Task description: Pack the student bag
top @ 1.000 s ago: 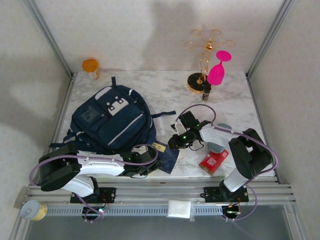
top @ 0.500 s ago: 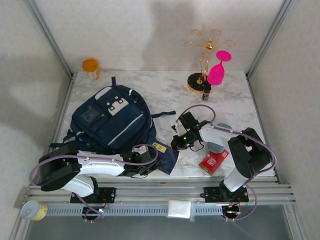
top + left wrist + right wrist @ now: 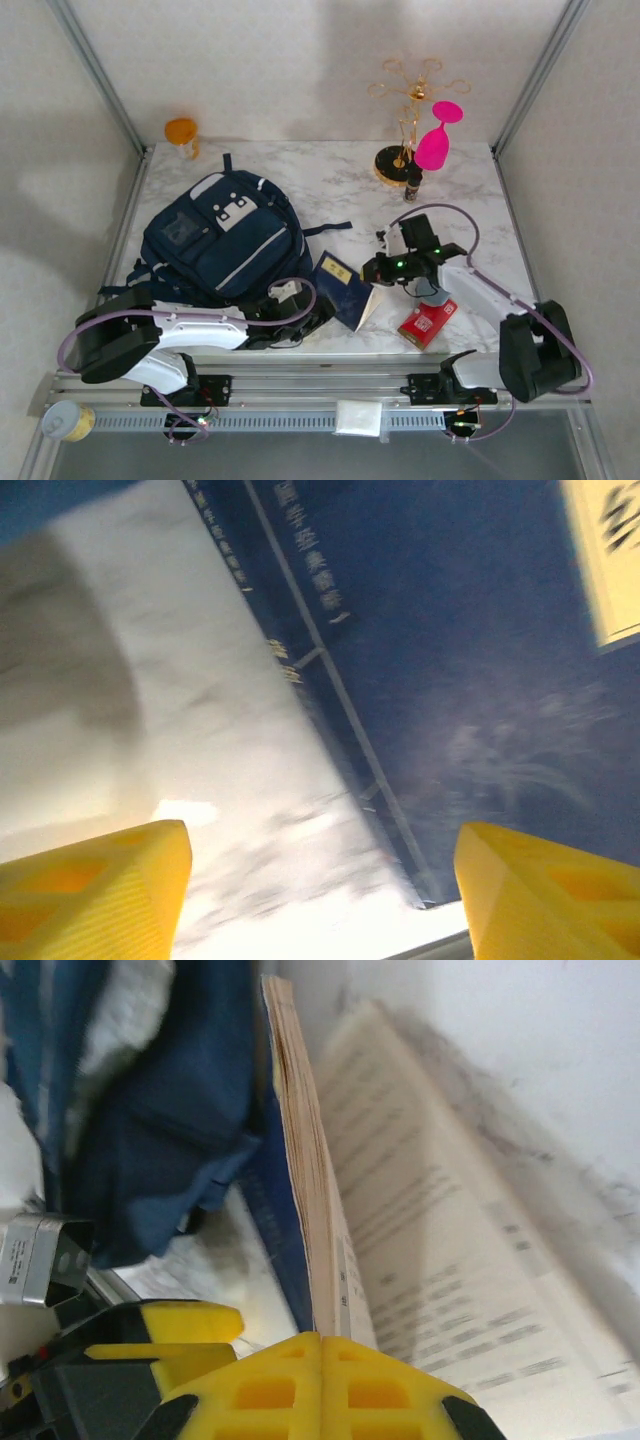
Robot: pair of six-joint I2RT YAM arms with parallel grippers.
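I can't read the navy book (image 3: pixel 480 680)'s smeared cover lettering on the left wrist feed, its edges cropped; the right wrist feed blurs its open page (image 3: pixel 450 1260); from above, the right arm doesn't hide the red box (image 3: pixel 428 322).

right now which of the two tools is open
the left tool: its yellow fingers stand wide apart over the blue book; the right tool is shut

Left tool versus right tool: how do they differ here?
The left tool stands open, fingers wide apart above the navy book's cover; the right tool is shut, fingers pressed together at that book's page edge. The left tool sits beside the student bag; the right tool is on the book's other side. Both have yellow fingers.
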